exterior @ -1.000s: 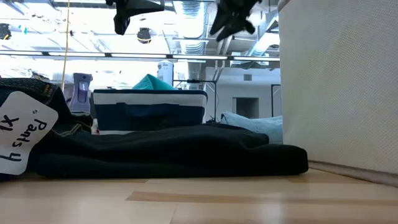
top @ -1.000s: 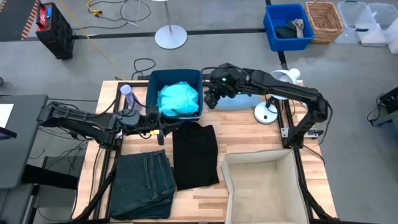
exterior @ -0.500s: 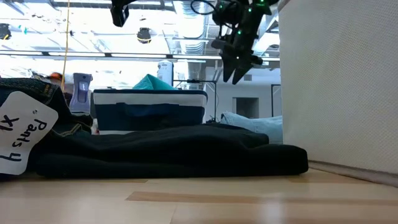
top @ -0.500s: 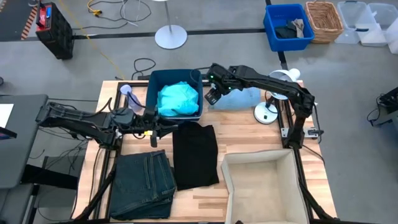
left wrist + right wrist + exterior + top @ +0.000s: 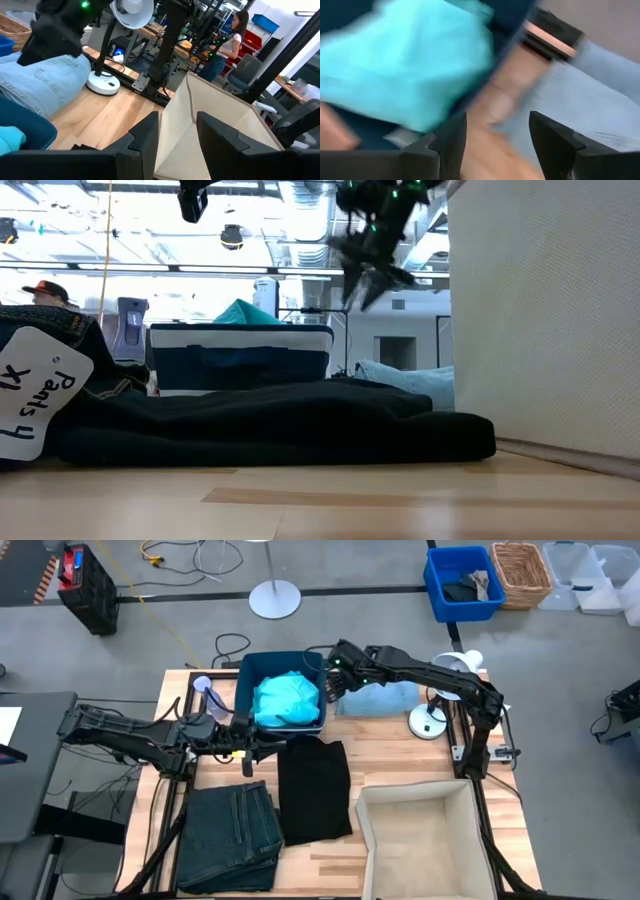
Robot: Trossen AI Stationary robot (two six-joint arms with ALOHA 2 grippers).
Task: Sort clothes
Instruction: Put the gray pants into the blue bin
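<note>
Bare wood lies open on the table [image 5: 330, 860] at its near edge, between the dark green-grey jeans [image 5: 232, 836] and the beige fabric box [image 5: 420, 840], which walls off the near right corner. At the far side, a dark blue bin [image 5: 245, 675], a white lamp [image 5: 432, 720] and the light blue denim piece [image 5: 385, 700] crowd the way.

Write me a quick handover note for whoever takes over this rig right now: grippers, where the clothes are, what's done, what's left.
Right gripper: open, empty, above the gap between the blue bin and the light blue denim piece.
Left gripper: open, empty, waiting near the bin's front edge.
Done: teal-green top is in the bin.
Left: denim at the table's back, black shirt mid-table, dark jeans front left. The beige box holds no garment that shows.
</note>
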